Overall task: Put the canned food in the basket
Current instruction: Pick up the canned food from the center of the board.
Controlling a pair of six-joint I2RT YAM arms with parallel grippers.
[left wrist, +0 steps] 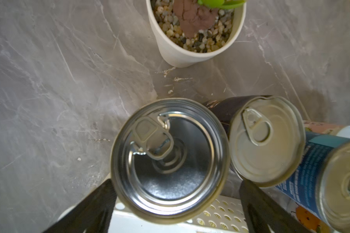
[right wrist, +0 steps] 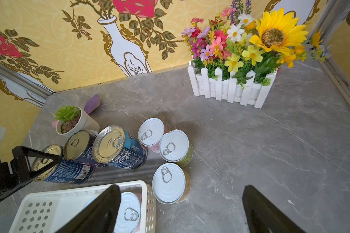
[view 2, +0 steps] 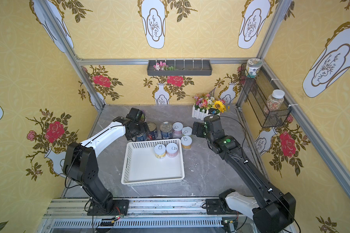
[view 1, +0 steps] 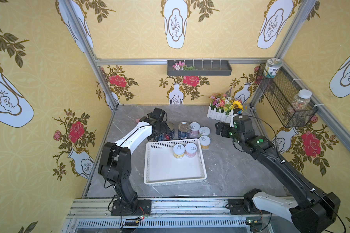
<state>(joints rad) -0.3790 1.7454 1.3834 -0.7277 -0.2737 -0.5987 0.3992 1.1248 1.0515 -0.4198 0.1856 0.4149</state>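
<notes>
We judge the job about a quarter done: of the eight cans we can count, two are in and six stand out on the table [view 1: 240, 171].

At the left, our left gripper [left wrist: 177, 181] hangs over the leftmost blue can [left wrist: 170, 159], just beyond the far left corner of the basket [view 1: 174, 180]. Its jaws stand fully apart. In the wrist view one finger shows on each side of the lid, with a clear gap on at least one side, so it has hold of nothing. We take this can for the next pick.

Close beside it stand the red-black can [view 1: 170, 131] and then the second blue can [view 1: 183, 130], both outside along the basket's far edge.

Inside the basket, in its far right corner, the yellow-labelled can [view 1: 178, 150] and the pink-labelled can [view 1: 190, 149] stand upright side by side. The rest of its floor is bare, which looks like room enough for the others.

Off that same corner, on the table, three small white-lidded cans cluster:
- the far pink can [view 1: 194, 128]
- the pale green-yellow can [view 1: 204, 131]
- the near yellow can [view 1: 205, 142], just beside the basket wall

At the right, our right gripper [view 1: 219, 129] hovers beside this cluster, jaws wide and empty.
</notes>
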